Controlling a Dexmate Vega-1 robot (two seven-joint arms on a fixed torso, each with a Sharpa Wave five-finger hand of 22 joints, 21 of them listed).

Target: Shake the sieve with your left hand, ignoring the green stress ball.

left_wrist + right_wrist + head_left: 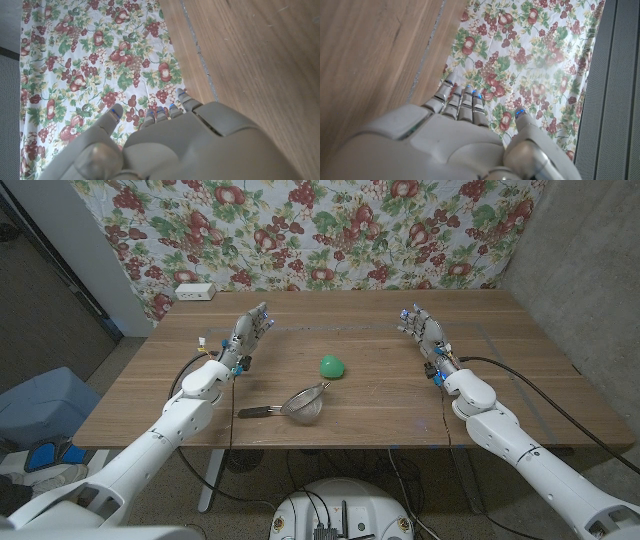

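Wooden table (520, 390): sieve (305, 403) near-right of empty, fingers-apart left robot hand (246, 336).

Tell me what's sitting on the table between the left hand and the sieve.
Nothing: in the head view, only bare wood separates the left hand from the sieve. The green stress ball lies off to the side, nearer the sieve's basket.

makeshift lab corner, floral cloth backdrop (320, 230), wooden table (500, 400), concrete wall (590, 270)
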